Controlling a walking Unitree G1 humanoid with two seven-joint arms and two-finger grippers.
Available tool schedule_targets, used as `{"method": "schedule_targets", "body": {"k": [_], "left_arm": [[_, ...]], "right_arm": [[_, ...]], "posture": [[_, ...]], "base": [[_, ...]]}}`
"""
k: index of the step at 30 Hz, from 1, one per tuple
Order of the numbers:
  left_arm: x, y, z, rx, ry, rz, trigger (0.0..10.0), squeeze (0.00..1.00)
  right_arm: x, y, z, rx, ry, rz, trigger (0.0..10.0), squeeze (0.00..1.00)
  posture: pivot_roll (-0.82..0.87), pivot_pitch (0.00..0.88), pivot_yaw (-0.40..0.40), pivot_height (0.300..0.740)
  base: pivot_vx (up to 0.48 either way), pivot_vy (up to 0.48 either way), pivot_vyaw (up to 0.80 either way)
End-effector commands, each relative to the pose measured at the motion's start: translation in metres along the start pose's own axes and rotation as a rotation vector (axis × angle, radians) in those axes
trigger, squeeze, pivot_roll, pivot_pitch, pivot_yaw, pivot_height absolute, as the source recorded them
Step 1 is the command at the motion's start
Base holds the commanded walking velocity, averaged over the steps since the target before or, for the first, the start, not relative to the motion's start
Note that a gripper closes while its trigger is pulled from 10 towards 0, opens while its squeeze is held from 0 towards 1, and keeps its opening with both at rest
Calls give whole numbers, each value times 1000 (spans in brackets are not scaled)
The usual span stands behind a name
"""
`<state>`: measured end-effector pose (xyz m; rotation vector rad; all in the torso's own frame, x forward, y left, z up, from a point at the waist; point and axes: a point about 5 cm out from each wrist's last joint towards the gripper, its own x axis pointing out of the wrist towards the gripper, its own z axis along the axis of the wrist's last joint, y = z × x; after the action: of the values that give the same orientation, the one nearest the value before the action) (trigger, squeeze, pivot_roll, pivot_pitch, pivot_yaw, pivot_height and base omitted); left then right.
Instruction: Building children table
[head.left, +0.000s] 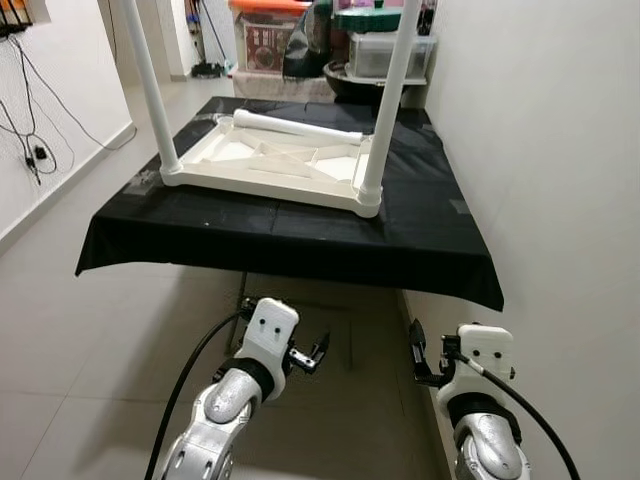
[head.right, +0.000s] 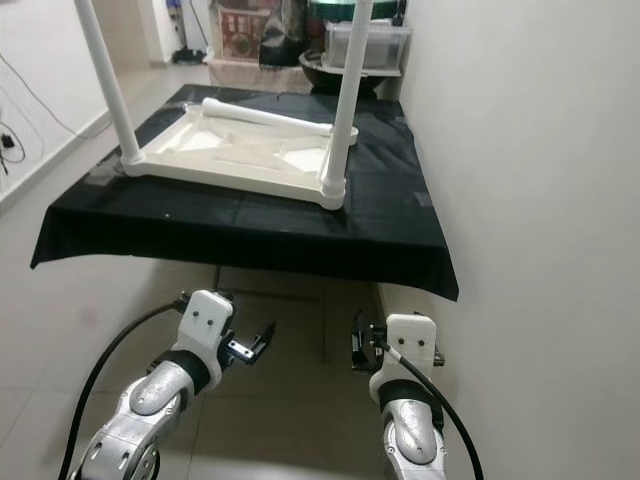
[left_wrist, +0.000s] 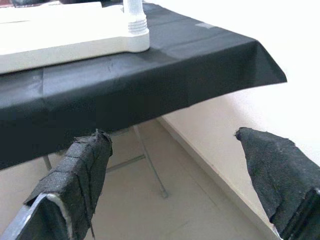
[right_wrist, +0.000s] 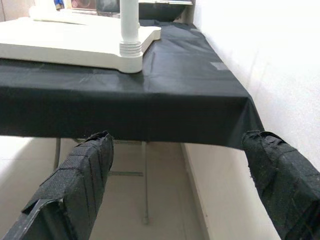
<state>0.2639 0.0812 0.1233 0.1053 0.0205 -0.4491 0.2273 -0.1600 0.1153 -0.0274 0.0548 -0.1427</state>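
Mid-assembly: upturned children's table (head.left: 270, 165) at twelve o'clock on black-draped worktop (head.left: 300, 240), two legs in, loose leg (head.left: 297, 126) lying across it. Left gripper (head.left: 300, 358) and right gripper (head.left: 425, 362) low, fingers spread, empty. Next: reaching up for loose leg

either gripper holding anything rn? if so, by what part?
Nothing held. Left gripper and right gripper are both open, low in front of the black-covered table, apart from the white tabletop.
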Motion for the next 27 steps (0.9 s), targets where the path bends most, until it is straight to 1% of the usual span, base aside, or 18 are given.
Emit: {"method": "schedule_targets", "body": {"k": [1,27], "left_arm": [[0,-1,-2,13,8,-7,10000,0],[0,-2,-3,12,8,-16,10000,0]], "right_arm": [[-1,1,-3,0,22,-3,10000,0],[-1,2,-2,4,16,-4,10000,0]], "posture": [[111,0,-71,740],[115,0,-69,740]], "base": [[277,0,0],[278,0,0]]}}
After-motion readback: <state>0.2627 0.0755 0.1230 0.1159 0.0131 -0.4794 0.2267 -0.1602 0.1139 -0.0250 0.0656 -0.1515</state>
